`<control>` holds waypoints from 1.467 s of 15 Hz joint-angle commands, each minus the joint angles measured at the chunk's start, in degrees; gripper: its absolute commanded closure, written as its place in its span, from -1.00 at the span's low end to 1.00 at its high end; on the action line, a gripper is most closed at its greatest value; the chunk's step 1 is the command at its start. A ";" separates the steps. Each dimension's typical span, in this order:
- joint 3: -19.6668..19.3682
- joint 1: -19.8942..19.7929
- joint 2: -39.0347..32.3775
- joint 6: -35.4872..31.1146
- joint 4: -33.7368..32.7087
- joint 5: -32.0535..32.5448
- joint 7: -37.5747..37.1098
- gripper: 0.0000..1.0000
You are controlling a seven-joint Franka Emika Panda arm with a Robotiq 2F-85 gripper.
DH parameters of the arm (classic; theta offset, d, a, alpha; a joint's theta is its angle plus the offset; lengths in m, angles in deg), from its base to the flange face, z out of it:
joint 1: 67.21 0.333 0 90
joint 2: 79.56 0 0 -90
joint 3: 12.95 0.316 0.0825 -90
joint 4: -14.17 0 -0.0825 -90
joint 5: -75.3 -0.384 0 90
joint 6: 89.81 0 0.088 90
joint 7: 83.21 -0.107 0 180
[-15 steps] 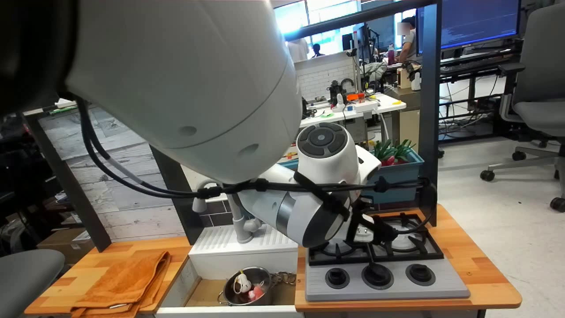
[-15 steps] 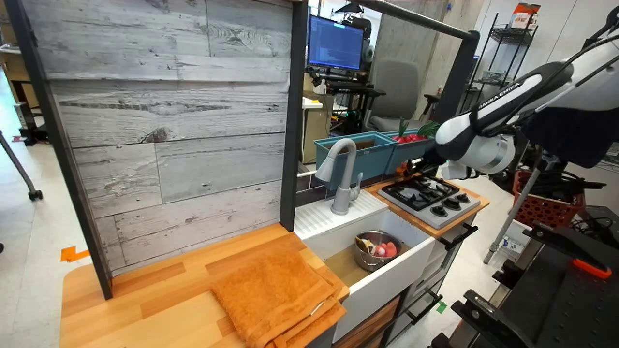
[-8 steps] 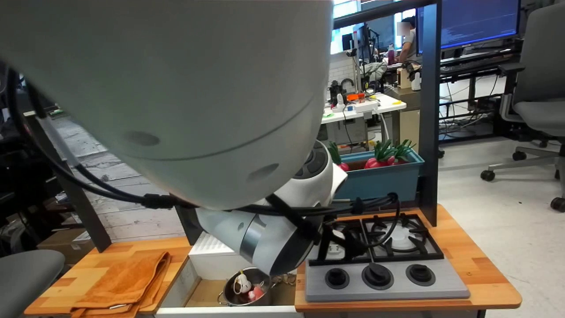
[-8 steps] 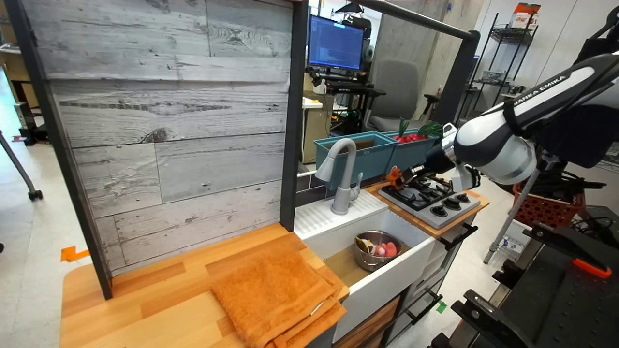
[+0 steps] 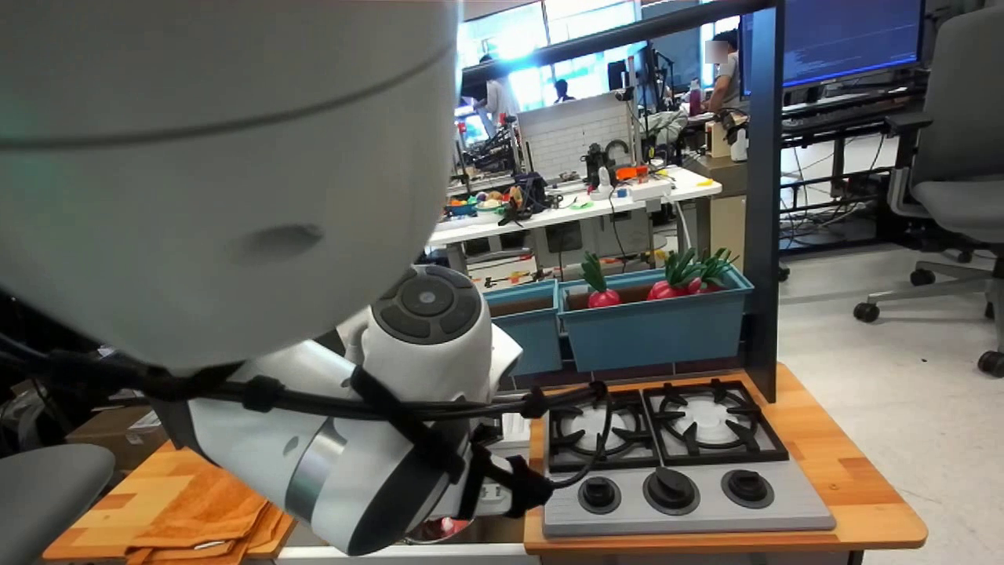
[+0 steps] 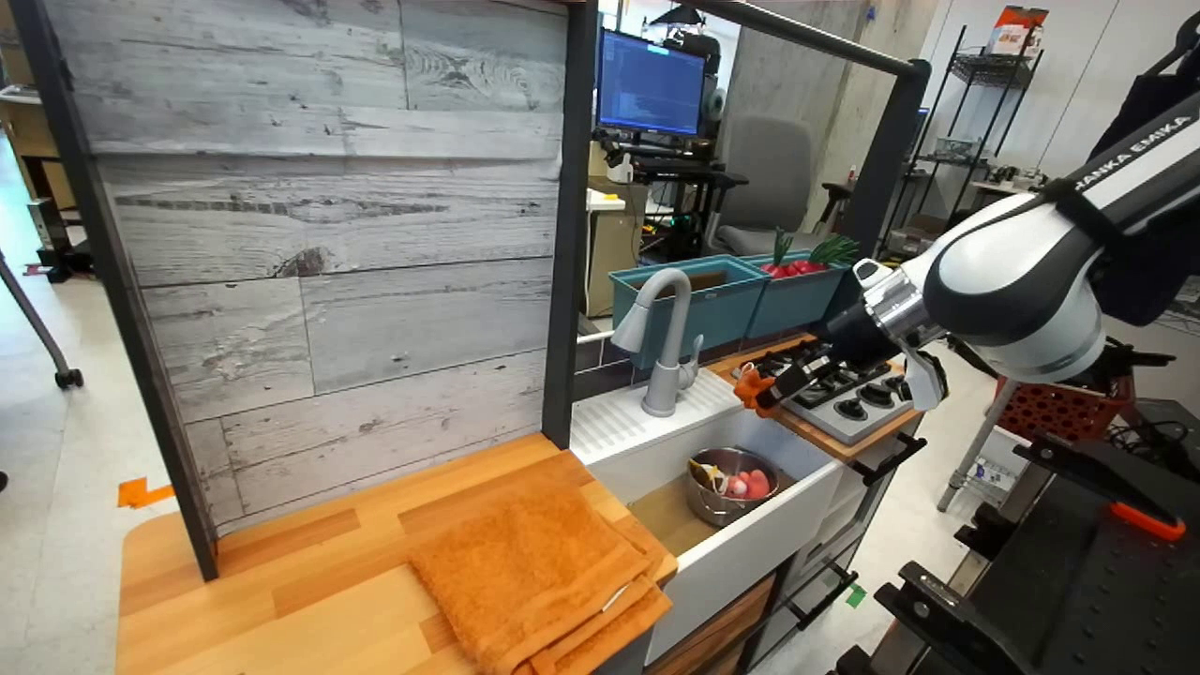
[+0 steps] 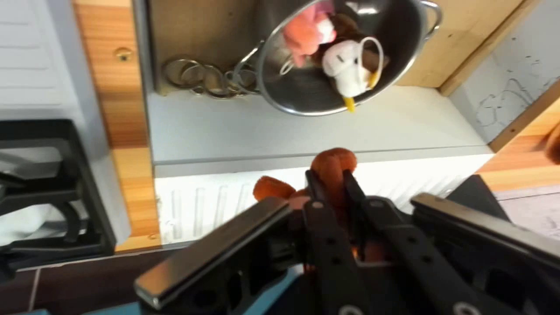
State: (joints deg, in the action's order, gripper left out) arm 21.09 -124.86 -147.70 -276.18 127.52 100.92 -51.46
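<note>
My gripper (image 7: 330,178) is shut on an orange plush thing (image 7: 336,158), with its lobes sticking out past the fingertips and at one side. In an exterior view the gripper (image 6: 776,394) holds the orange plush thing (image 6: 752,389) in the air near the stove's sink-side edge. A metal pot (image 6: 720,511) stands in the sink (image 6: 750,567). In the wrist view the pot (image 7: 302,98) holds a pink plush toy (image 7: 302,37) and a white toy with yellow parts (image 7: 345,65). In an exterior view my arm hides the gripper and most of the pot.
A grey stove (image 5: 690,522) with black grates stands beside the sink. A grey faucet (image 6: 664,366) rises behind the sink. Blue planters (image 5: 655,333), one with red radishes, stand at the back. A folded orange towel (image 6: 534,553) lies on the wooden counter (image 6: 319,581).
The arm has moved from above the stove toward the sink, carrying the orange plush thing. The pot, towel and planters have stayed in place.
</note>
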 commanded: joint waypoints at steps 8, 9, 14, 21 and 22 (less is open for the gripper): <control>-13.74 22.54 10.69 0.14 0.73 -9.63 -16.25 0.11; -16.72 26.08 12.08 0.84 0.69 -11.57 -18.06 -0.02; -32.51 43.06 18.56 6.74 2.68 -18.96 -25.72 -0.77; -37.65 47.84 17.78 8.56 0.90 -19.37 -26.69 -0.98; -38.15 48.11 18.33 9.24 1.25 -19.31 -26.72 -0.99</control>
State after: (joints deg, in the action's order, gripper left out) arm -15.12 -78.52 -130.13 -269.23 128.80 82.41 -78.43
